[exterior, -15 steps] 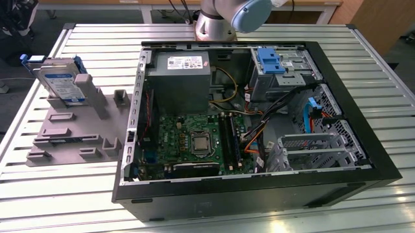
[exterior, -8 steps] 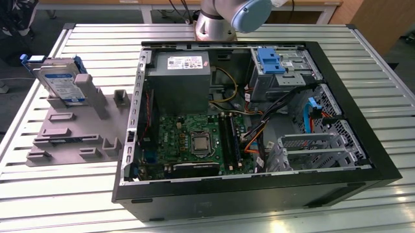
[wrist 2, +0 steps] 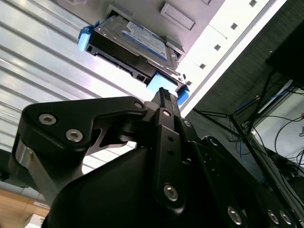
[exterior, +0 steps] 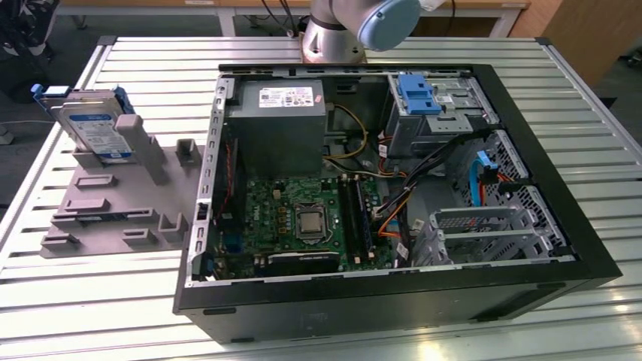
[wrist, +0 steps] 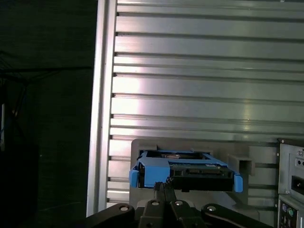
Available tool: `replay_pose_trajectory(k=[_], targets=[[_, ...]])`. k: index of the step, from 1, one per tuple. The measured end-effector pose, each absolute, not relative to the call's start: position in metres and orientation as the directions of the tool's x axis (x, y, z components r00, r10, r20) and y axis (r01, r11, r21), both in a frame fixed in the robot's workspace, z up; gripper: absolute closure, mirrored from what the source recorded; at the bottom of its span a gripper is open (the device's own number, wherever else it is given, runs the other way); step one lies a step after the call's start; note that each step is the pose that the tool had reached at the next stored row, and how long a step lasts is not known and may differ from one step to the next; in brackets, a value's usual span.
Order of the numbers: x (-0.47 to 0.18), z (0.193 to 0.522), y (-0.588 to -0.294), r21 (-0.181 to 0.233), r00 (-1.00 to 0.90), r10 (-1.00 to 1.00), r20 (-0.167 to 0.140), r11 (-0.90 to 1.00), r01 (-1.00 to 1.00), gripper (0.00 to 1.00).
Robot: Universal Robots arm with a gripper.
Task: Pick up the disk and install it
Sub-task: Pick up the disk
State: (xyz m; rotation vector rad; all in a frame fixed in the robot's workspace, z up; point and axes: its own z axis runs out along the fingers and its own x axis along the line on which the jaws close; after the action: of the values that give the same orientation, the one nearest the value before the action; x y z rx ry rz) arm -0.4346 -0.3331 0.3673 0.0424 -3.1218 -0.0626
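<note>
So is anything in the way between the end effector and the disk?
Nothing visible is. In the first wrist view the end effector points at the disk, with only open air between them. The disk stands propped in its grey holder.

The arm (exterior: 344, 30) rises at the far side of the scene as a grey column with a blue-capped joint. In both wrist views the black gripper (wrist 2: 164, 92) (wrist: 164, 185) has its fingers pressed together, holding nothing.
</note>
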Motion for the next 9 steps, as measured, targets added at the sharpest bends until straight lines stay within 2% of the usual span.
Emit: replay_pose_trajectory(k=[9], targets=[[-0.4346, 0.3672, -0.3331, 0.04, -0.999, -0.035, 0.018, 0.999, -0.034, 0.89]])
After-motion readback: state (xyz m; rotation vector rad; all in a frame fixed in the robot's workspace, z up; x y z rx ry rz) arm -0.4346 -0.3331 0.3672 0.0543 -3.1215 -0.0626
